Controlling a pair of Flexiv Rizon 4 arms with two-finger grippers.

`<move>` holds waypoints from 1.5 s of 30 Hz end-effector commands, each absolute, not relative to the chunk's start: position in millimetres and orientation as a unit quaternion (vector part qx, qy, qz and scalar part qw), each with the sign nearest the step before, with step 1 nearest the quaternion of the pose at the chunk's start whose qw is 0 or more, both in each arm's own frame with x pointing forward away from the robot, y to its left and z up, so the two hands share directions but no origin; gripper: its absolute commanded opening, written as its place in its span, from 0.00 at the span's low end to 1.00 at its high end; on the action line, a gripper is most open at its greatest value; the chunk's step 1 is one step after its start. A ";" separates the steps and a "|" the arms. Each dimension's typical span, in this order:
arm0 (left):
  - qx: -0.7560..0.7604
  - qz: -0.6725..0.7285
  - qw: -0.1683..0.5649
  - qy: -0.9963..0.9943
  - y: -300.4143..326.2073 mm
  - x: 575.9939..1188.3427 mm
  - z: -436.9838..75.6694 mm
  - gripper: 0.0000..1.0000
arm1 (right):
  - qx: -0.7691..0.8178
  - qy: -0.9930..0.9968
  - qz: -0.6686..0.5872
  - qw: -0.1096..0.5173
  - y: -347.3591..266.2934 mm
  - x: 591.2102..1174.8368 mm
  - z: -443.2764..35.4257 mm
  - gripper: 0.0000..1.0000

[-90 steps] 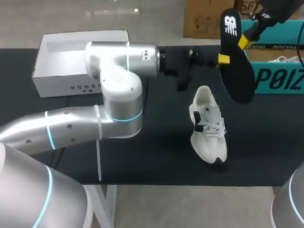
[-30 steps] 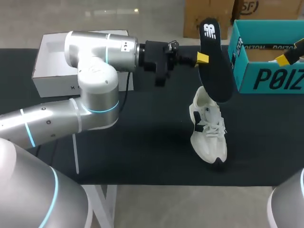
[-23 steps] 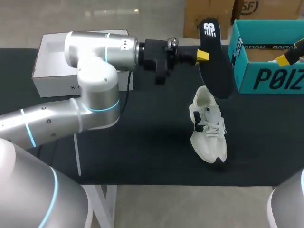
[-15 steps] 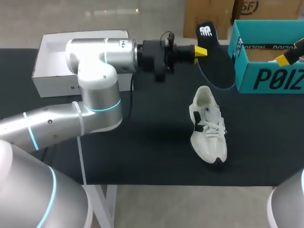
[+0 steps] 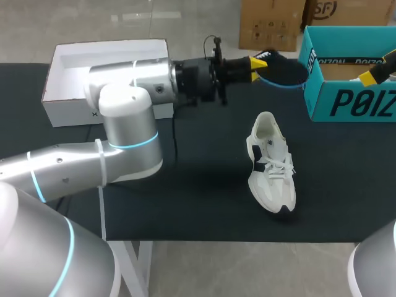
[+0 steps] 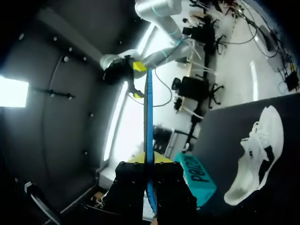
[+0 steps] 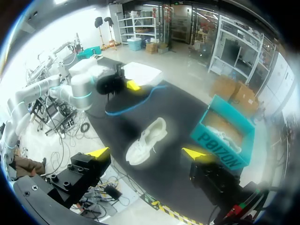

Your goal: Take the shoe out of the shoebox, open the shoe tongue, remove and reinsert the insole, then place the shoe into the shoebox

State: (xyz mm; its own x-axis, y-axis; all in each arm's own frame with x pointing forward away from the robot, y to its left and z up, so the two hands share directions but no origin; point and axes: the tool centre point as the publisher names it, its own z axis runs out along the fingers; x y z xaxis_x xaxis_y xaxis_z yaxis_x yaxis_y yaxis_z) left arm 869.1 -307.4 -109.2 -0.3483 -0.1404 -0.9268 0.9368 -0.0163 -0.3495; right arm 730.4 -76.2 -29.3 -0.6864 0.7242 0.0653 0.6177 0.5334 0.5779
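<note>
While the left gripper (image 5: 256, 62) clamps just one edge of the insole (image 5: 283, 70), held flat above the far table, the insole could twist or slip short of the shoe (image 5: 271, 162) lying nearer. The right gripper (image 7: 145, 151) hangs wide open by the shoebox (image 5: 346, 99).

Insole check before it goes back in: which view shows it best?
The head view: the insole shows its dark face, held by the left tool. The left wrist view shows little beyond its thin blue edge.
</note>
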 end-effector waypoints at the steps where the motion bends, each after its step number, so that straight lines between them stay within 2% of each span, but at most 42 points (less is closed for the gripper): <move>1: 0.136 -0.708 0.269 0.639 -308.4 866.0 -106.9 0.00 | 0.385 0.872 0.289 0.089 -75.9 733.2 -28.5 1.00; 9: 0.136 -0.708 0.269 0.639 -308.4 866.0 -106.9 0.00 | 0.385 0.872 0.289 0.089 -75.9 733.2 -28.5 1.00; 11: 0.060 -0.720 0.217 0.657 -306.1 872.6 -107.9 0.00 | 0.385 0.872 0.289 0.089 -75.9 733.2 -28.5 1.00; 12: 0.044 -0.724 0.218 0.653 -304.3 875.5 -108.0 0.00 | 0.385 0.872 0.289 0.089 -75.9 733.2 -28.5 1.00; 13: -0.009 -0.725 0.180 0.665 -303.0 878.3 -108.9 0.00 | 0.385 0.872 0.289 0.089 -75.9 733.2 -28.5 1.00; 19: -0.095 -0.725 0.099 0.675 -292.4 886.7 -108.6 0.00 | 0.385 0.872 0.289 0.089 -75.9 733.2 -28.5 1.00; 26: -0.164 -0.718 -0.001 0.677 -286.6 889.6 -103.1 0.00 | 0.385 0.872 0.289 0.089 -75.9 733.2 -28.5 1.00; 33: -0.162 -0.715 -0.087 0.674 -290.5 883.7 -92.3 0.00 | 0.385 0.872 0.289 0.089 -75.9 733.2 -28.5 1.00; 45: -0.169 -0.719 -0.082 0.669 -291.6 883.9 -91.2 0.00 | 0.385 0.872 0.289 0.089 -75.9 733.2 -28.5 1.00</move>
State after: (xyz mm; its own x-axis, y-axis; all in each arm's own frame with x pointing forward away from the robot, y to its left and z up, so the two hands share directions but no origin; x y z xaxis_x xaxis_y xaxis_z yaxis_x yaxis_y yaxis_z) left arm 878.6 -294.4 -93.7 -0.9431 -0.1389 0.3022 -0.2829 -0.1432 -0.9484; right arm 729.9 -76.6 -29.3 -0.6868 0.7239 0.0655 0.6173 0.5334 0.5783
